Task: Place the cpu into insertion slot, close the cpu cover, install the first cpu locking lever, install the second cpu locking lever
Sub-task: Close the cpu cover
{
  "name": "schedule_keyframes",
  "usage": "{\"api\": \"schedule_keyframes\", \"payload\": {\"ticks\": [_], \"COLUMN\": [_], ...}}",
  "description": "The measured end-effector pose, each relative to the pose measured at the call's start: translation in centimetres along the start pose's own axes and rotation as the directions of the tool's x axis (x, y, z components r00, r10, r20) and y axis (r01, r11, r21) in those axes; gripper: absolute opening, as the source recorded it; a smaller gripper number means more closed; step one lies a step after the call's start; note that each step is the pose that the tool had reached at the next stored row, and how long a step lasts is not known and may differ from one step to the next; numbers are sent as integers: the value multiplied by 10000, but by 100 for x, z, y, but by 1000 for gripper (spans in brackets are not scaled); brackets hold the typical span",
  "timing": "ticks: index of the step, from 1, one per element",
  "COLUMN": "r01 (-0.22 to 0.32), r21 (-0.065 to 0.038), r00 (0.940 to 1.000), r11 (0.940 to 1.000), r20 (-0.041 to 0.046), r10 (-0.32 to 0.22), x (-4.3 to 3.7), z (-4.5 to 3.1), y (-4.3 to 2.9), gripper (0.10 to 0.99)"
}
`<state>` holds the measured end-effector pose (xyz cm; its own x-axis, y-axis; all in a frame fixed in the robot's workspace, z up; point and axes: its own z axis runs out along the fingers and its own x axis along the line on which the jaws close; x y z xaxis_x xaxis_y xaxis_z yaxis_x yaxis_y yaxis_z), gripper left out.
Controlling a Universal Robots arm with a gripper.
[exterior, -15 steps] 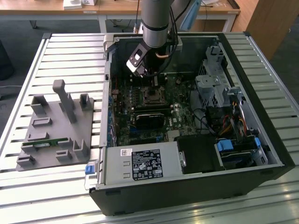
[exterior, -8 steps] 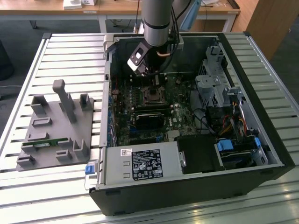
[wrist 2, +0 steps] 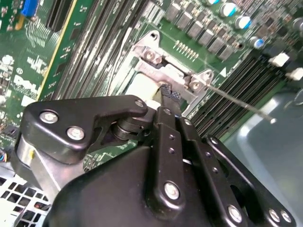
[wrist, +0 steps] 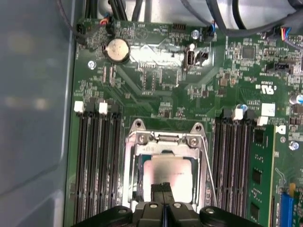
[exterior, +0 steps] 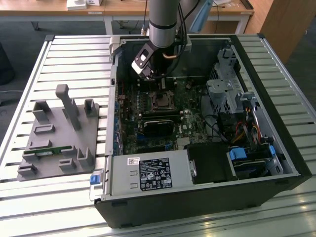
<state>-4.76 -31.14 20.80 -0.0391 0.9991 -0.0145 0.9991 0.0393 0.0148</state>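
In the exterior view my gripper (exterior: 165, 85) hangs inside the open computer case, just above the insertion slot (exterior: 160, 101). The first wrist view shows the cpu (wrist: 173, 172), dull silver, lying in the slot. The cpu cover (wrist: 163, 141) lies flat over it, and the chip shows through the cover's window. My gripper (wrist: 162, 187) is shut with nothing between its fingers. Its tips rest at the cover's edge (wrist 2: 156, 71) in the second wrist view. A thin wire locking lever (wrist: 209, 168) runs along one side of the socket, and its free end (wrist 2: 246, 108) sticks out away from the socket.
Long black memory slots (wrist: 94, 156) flank the socket on both sides. A black card (exterior: 158, 126), a power supply (exterior: 148, 173) and a drive cage (exterior: 224, 94) crowd the case. A grey fixture (exterior: 59, 133) stands on the slatted table at the exterior view's left.
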Motion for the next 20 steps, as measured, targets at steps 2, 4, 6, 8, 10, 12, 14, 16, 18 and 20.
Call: {"api": "schedule_keyframes", "payload": {"ticks": [2,4,6,8,10,12,14,16,18,20], "r01": [0,0,0,1,0,0,1,-1,1,0], "r21": [0,0,0,0,0,7,16,21,39,40], "r00": [10000,10000,10000,10000,10000,10000,10000,10000,10000,10000], "r11": [10000,10000,10000,10000,10000,10000,10000,10000,10000,10000], "r20": [0,0,0,0,0,9,23,24,46,44], "r10": [0,0,0,-1,0,0,-1,1,-1,0], "x": [1,2,2,2,3,1,0,3,3,3], "z": [1,5,17,33,50,68,89,104,102,102], "y": [-24,-41,-47,-49,-49,-51,-52,-42,-12,18], "gripper": [106,106,106,106,106,106,106,106,106,106]}}
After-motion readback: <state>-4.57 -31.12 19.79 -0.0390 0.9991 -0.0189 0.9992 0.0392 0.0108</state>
